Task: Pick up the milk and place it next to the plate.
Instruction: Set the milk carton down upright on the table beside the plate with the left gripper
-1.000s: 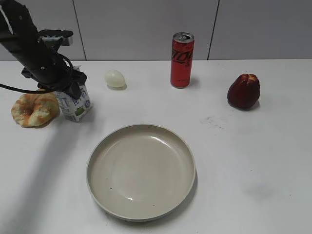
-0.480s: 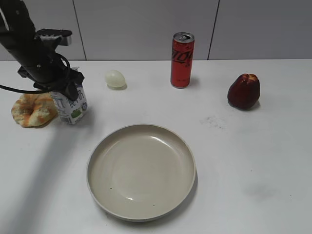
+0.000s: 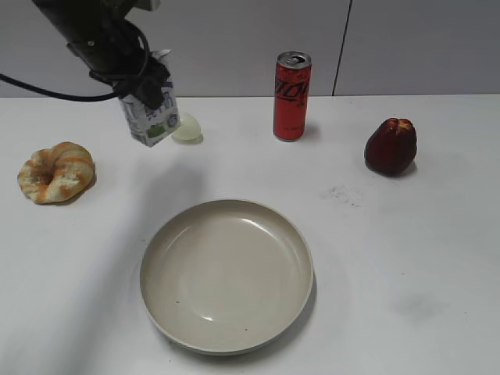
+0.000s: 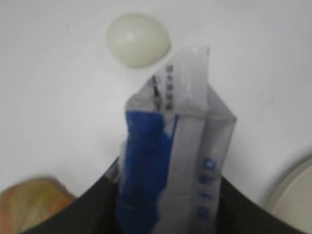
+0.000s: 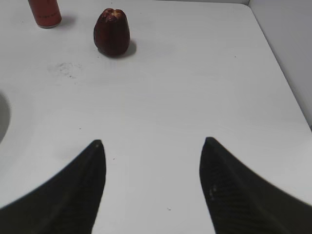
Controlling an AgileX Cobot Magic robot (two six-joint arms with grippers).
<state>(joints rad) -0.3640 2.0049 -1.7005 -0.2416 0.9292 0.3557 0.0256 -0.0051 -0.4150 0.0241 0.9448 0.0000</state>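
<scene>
The milk [image 3: 151,119], which stood on the table [image 3: 406,258] against the pastry [image 3: 56,171] a second ago, now hangs tilted in the air, clamped in the left gripper [image 3: 139,87], overlapping the egg [image 3: 188,128] in the exterior view, up-left of the plate [image 3: 226,274]. The right gripper [image 5: 151,146] hovers with jaws apart over bare table.

White-and-blue milk [image 3: 150,117] hangs tilted above the table, beyond the empty plate [image 3: 226,275].

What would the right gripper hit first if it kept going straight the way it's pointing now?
Probably nothing soon: the open right gripper points over bare table. The dark red fruit and red can sit left of that line, though depth is uncertain.
</scene>
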